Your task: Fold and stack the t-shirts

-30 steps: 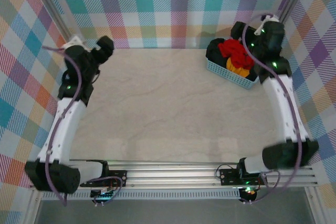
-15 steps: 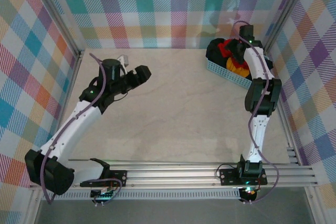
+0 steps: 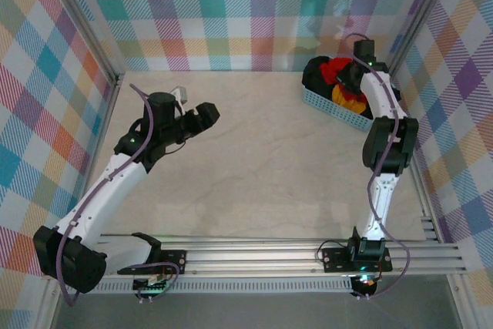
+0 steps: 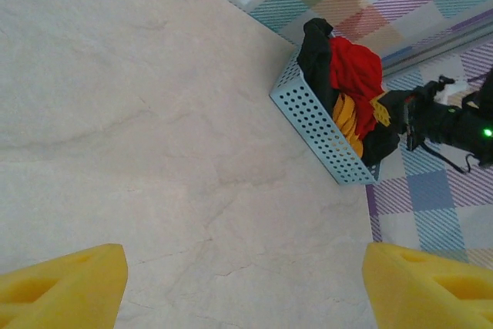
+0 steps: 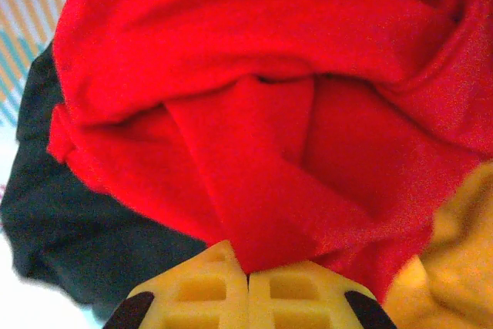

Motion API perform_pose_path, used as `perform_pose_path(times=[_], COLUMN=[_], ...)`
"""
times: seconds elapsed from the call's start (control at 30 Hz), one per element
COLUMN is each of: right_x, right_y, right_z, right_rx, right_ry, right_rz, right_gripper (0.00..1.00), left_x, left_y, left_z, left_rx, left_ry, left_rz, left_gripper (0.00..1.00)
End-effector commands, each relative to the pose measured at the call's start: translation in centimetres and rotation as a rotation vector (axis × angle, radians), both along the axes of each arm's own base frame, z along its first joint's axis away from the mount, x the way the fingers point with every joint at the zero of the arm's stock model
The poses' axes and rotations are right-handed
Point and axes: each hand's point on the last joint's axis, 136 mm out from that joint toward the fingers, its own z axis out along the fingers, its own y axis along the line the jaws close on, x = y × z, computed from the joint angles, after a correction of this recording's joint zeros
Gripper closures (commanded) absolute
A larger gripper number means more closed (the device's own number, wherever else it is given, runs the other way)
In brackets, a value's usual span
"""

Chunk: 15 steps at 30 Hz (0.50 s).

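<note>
Pinching the red t-shirt point(image 5: 254, 136) between its tips, right end effector point(image 5: 248, 273) is clamped; left end effector point(image 4: 243, 271) spread.

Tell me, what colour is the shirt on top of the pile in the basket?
The shirt is bright red, clearest in the right wrist view.

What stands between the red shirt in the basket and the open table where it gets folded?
The basket's perforated wall: the red shirt, pinched in the shut right end effector, must be lifted over it. Nothing visible lies on the table beyond; the open left end effector hangs over its left side.
</note>
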Motion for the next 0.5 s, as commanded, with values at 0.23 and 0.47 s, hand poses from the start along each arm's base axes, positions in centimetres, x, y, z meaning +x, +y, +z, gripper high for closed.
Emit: perform_pose_path(times=[0.23,0.47], right_x=[-7.1,-13.4], right_y=[9.0,14.1], right_z=[29.0,40.8], right_rx=[-0.069,-0.009], right_ry=[-0.678,-0.904], right_rz=[0.237,0.48], right_gripper=[1.0,1.0], left_x=[-0.7,-0.9], left_y=[0.2,1.9], left_z=[2.0,3.3], left_rx=[-0.017,0.002], left_ry=[-0.025,-0.041], left_rz=[0.017,0.1], left_gripper=[0.21,0.2])
